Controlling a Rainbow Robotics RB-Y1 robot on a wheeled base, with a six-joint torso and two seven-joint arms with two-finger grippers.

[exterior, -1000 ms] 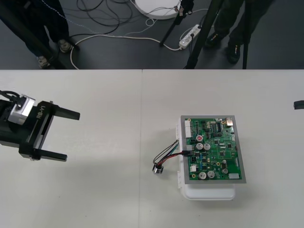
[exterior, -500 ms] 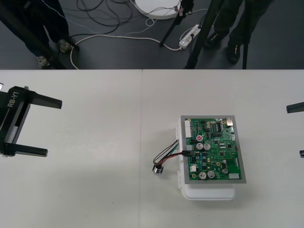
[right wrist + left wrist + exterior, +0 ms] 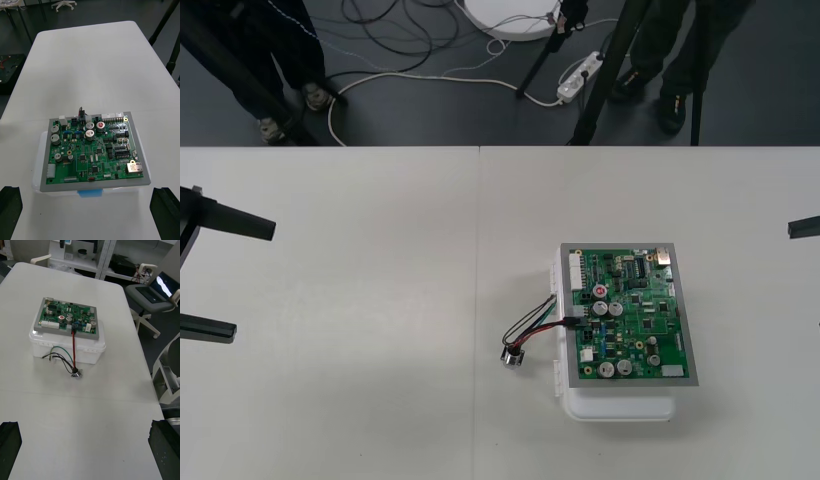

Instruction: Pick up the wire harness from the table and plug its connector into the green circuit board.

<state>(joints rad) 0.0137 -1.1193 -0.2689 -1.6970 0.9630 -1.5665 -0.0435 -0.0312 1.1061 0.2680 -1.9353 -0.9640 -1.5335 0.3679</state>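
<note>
Front view: the harness lies left–right, its plug seated at the green board's left edge and its socket out on the table, with bare table all round. My left gripper, released, has pulled back to the left edge since a second ago. Right wrist view: my right gripper gapes wide before the board's near side. Left wrist view: the red wire climbs the white base to the plug
</note>
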